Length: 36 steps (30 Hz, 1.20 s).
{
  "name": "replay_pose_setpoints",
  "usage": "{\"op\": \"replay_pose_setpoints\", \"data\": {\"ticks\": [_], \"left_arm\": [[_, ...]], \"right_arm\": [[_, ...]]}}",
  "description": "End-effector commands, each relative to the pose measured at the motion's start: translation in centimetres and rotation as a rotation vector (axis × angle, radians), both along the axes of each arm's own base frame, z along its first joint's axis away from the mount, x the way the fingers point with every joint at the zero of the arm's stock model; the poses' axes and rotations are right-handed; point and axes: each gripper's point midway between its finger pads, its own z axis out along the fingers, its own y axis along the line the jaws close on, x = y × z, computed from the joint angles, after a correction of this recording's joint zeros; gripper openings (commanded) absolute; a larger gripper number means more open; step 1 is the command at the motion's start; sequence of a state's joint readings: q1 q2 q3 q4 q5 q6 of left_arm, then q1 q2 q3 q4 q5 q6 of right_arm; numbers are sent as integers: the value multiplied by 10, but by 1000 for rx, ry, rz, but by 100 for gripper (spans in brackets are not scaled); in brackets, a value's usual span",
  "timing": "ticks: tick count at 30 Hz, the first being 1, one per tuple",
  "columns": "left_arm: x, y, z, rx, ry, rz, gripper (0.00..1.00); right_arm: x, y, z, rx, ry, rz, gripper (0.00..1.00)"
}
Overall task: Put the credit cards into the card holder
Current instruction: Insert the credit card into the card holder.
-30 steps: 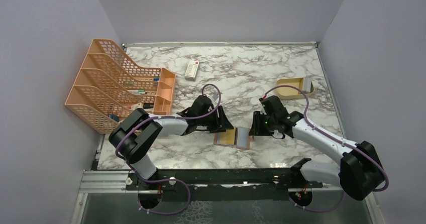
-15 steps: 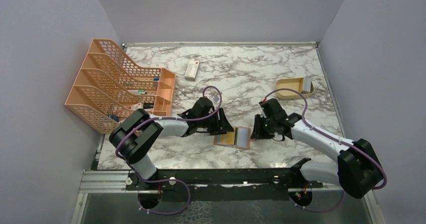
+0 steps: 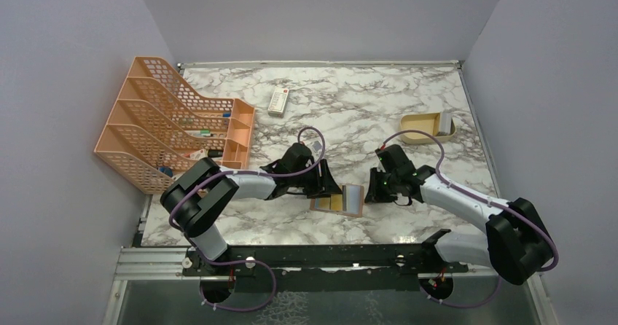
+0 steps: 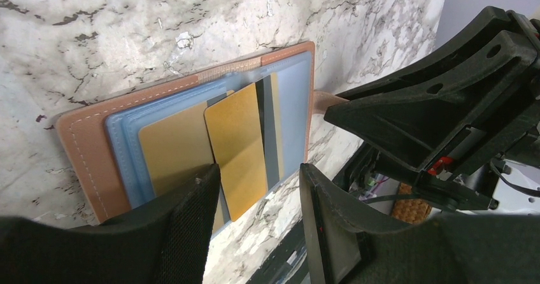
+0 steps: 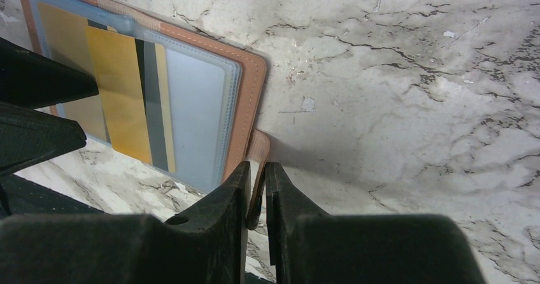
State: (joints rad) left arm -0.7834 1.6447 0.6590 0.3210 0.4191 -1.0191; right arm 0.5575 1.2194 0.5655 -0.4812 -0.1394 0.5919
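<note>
The right fingers are almost pressed together and pinch the clasp tab of the card holder. The left fingers stand spread and hold nothing. On the marble desk the card holder lies open and flat between the two arms, with its tab side turned to the right arm. The credit cards sit in its pale blue pockets. One gold card is not fully in. Its long axis points toward the gap between the left fingers, and its free long edge lies just in front of them. The left arm is therefore the nearer one to this card. It seems the next move is to push the card across its long axis, toward the tab side and deeper into the pocket, while the right fingers keep the holder from sliding.
</note>
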Motion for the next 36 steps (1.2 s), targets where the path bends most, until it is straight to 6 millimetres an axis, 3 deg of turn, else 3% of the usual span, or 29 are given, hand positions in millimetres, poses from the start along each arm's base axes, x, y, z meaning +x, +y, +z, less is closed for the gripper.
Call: {"op": "replay_pose_setpoints", "data": {"ticks": [1, 20, 22, 30, 36], "left_arm": [[1, -8, 0, -1, -5, -13, 52], [6, -23, 10, -23, -33, -36, 52], [4, -23, 1, -9, -16, -41, 52], [1, -28, -1, -10, -9, -53, 52], [2, -32, 8, -29, -27, -60, 52]], "right_arm": [[3, 7, -1, 25, -16, 8, 15], [3, 9, -3, 37, -19, 18, 13], [3, 9, -3, 39, -20, 19, 13], [3, 10, -4, 41, -19, 19, 12], [2, 9, -4, 37, -21, 20, 12]]}}
